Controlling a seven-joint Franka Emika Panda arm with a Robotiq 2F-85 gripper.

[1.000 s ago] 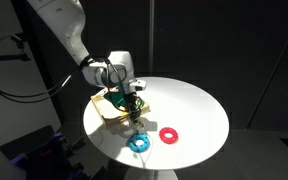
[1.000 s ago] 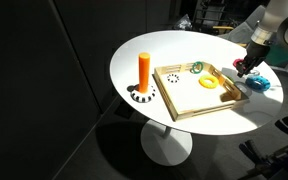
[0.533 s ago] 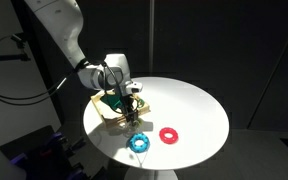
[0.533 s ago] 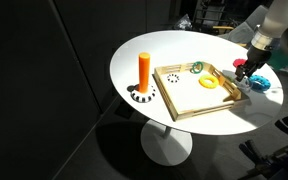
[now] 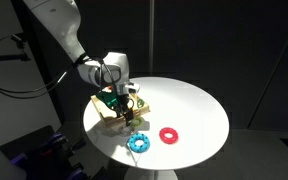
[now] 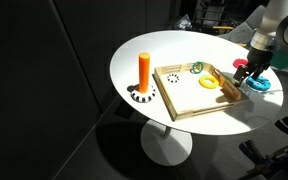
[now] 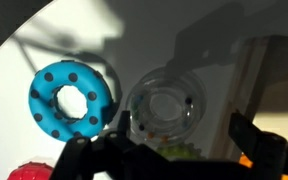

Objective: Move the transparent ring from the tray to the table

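In the wrist view the transparent ring [image 7: 166, 108] lies flat on the white table [image 7: 44, 30], just left of the tan tray [image 7: 276, 80]. My gripper [image 7: 181, 124] hangs over it, open, with a dark finger on each side and nothing held. In both exterior views the gripper [image 5: 131, 112] [image 6: 249, 72] hovers low at the tray's [image 5: 108, 110] [image 6: 189, 95] outer edge. The clear ring is too faint to make out there.
A blue dotted ring [image 7: 72, 98] [image 5: 138, 142] [image 6: 261, 84] lies on the table close beside the clear ring, a red ring [image 5: 169, 134] further out. A yellow ring [image 6: 210, 83] and a green ring [image 6: 197, 68] sit in the tray. An orange cylinder [image 6: 144, 68] stands beyond it.
The jaws went from shut to wide open, letting go of the clear ring, which now rests on the table. The arm has barely moved.
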